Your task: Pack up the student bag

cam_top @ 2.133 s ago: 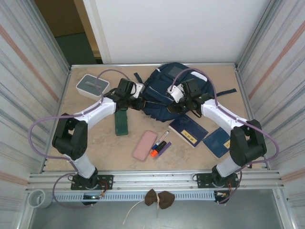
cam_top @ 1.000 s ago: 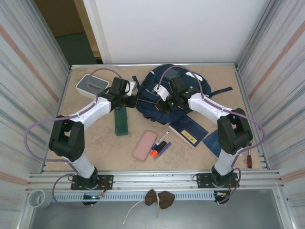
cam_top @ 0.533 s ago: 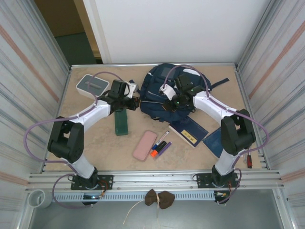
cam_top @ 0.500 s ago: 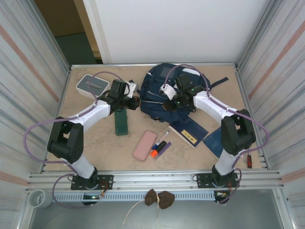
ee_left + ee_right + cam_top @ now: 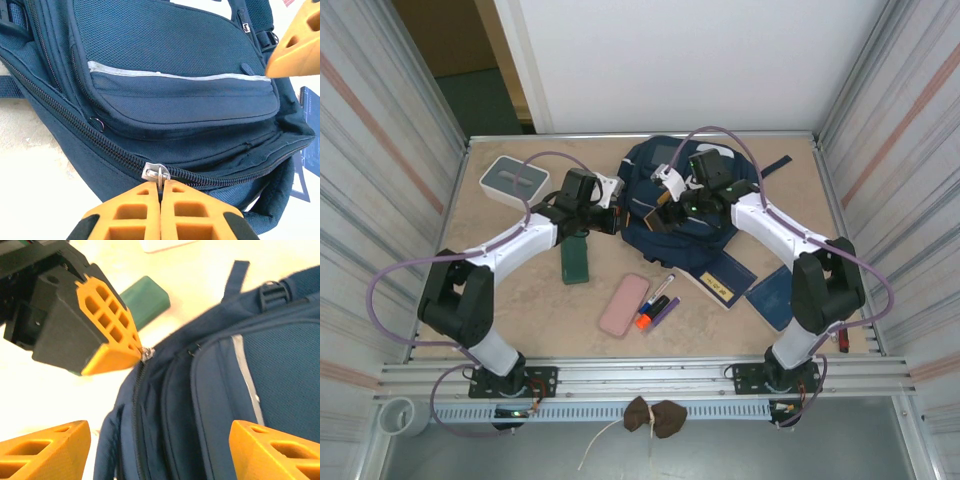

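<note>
- Student bag [image 5: 685, 240]: lies on the worktop [image 5: 520, 295], directly ahead of the left end effector [image 5: 160, 192] and beneath the right end effector [image 5: 160, 430]. Its front pocket, with a light stripe, faces up.
- White-and-grey box [image 5: 515, 180]: to the outer left of the left end effector, well apart from it.
- Left end effector: fingers pressed together, pinching the metal zipper pull [image 5: 152, 174] on the bag's side seam. Zipper teeth run off to both sides of the tips.
- Green case [image 5: 576, 258]: flat on the worktop on the near side of the left end effector, just beside the bag's edge.
- Right end effector: fingers spread wide over the bag's upper panel, holding nothing. The left end effector's tips sit ahead of it, between its two fingers. Whether its tips touch the fabric cannot be told.
- Pink case [image 5: 624, 304], markers [image 5: 658, 300] and two navy booklets [image 5: 717, 275]: on the worktop, on the near side of the right end effector, clear of both.
</note>
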Motion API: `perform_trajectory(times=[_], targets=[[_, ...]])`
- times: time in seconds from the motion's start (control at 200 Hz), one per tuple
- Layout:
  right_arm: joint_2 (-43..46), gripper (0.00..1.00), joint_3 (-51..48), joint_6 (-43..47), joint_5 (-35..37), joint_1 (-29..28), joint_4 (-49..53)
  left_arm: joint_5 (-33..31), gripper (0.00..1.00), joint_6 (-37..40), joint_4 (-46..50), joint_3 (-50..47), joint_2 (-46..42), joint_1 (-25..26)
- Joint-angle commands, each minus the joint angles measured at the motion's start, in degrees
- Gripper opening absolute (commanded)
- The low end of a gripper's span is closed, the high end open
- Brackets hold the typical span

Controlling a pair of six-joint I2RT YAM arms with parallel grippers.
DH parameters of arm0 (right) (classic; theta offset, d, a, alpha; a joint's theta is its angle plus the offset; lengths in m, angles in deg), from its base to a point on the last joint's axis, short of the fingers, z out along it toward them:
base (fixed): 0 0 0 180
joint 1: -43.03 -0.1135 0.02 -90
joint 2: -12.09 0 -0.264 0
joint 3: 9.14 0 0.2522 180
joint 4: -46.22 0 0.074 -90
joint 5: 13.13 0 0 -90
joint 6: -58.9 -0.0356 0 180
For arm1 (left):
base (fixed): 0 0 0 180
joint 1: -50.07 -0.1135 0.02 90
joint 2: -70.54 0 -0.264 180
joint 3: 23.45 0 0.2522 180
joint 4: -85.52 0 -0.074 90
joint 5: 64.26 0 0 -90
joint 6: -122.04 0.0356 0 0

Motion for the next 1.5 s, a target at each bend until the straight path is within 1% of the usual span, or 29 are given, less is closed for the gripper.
perform_trajectory(times=[0.0,0.105,0.155,0.19,0.281,0.326,0.366,0.436,0.461,0.621,0.736,0.857,0.917,0.962,1.037,1.087,1.147,1.222,1.267,1.287,1.312,1.403,1.468,1.498], targets=[[-3.64,0.72,-0.02,-2.74,-4.37,-1.21,-3.01,1.67,0.0,-0.48,-1.17,2.48,-4.13,0.09],[-6.23,0.69,0.45,-2.72,-4.16,-3.12,-3.25,0.79,0.0,-0.02,-0.64,2.71,-4.82,0.09],[-6.98,0.65,0.34,-2.61,-2.91,-3.58,-3.36,0.46,0.0,0.29,-0.39,2.74,-5.08,0.02],[-7.36,0.57,0.02,-2.55,-1.92,-3.55,-3.42,0.18,0.0,0.46,-0.17,2.68,-5.21,0.0],[-6.72,0.27,-0.86,-2.37,-0.02,-2.81,-3.4,-1.52,0.0,1.04,0.48,2.32,-5.56,-0.41],[-5.56,0.16,-1.49,-2.06,0.32,-2.34,-3.3,-2.83,0.0,1.3,0.81,1.98,-5.7,-0.96],[-4.45,0.09,-1.89,-1.45,0.73,-1.93,-2.75,-4.17,0.0,1.35,1.16,1.67,-5.74,-1.63],[-2.73,0.04,-2.11,0.02,1.18,-1.26,-0.79,-6.74,0.0,1.45,1.56,0.96,-5.45,-3.31],[-2.23,0.0,-2.09,0.55,1.36,-0.98,0.09,-7.21,0.0,1.32,1.5,0.82,-5.19,-4.0],[0.86,0.0,-1.68,3.37,1.49,0.96,5.28,-8.8,0.0,1.75,1.03,0.96,-2.25,-7.58],[1.73,0.0,-0.43,4.74,1.28,2.21,9.41,-9.24,0.0,2.76,1.6,2.94,0.39,-7.85],[2.0,0.0,-0.15,5.13,3.32,3.2,11.85,-6.68,0.0,2.34,1.28,3.82,1.29,-7.58],[2.26,0.03,-0.42,4.42,4.89,3.87,11.72,-5.43,0.0,2.25,0.71,3.7,0.67,-6.57],[2.35,0.09,-0.4,3.79,5.62,4.25,11.61,-4.34,0.0,2.16,0.39,3.69,0.06,-5.67],[2.89,0.2,-0.25,2.57,5.55,4.38,11.1,-1.79,0.0,1.13,-0.6,3.6,-1.13,-4.23],[3.68,0.29,-0.46,1.74,3.83,4.37,10.39,-0.37,0.0,0.37,-1.26,3.56,-2.07,-3.17],[5.24,0.43,-1.63,0.28,0.48,4.12,8.16,0.75,0.0,-0.34,-2.0,3.57,-2.94,-1.93],[6.52,0.56,-3.58,-1.93,-3.09,3.23,4.31,2.13,0.0,-0.98,-2.48,4.1,-3.77,-0.61],[6.81,0.62,-4.56,-2.98,-4.29,2.39,2.39,2.67,0.0,-1.23,-2.56,4.49,-4.03,0.01],[6.8,0.67,-4.72,-3.36,-4.44,1.92,1.79,2.82,0.0,-1.26,-2.57,4.61,-4.07,0.21],[6.73,0.71,-5.02,-3.65,-4.16,1.33,1.1,2.98,0.0,-1.27,-2.5,4.88,-4.07,0.47],[4.91,0.76,-5.37,-4.18,-2.89,-0.44,-1.15,3.02,0.0,-1.19,-2.22,5.45,-4.07,1.13],[3.02,0.76,-4.47,-3.98,-2.29,-1.06,-1.03,3.07,0.0,-1.19,-1.98,5.62,-4.23,1.32],[1.76,0.74,-3.91,-3.77,-2.17,-1.16,-0.66,3.01,0.0,-1.13,-1.91,5.62,-4.32,1.32]])
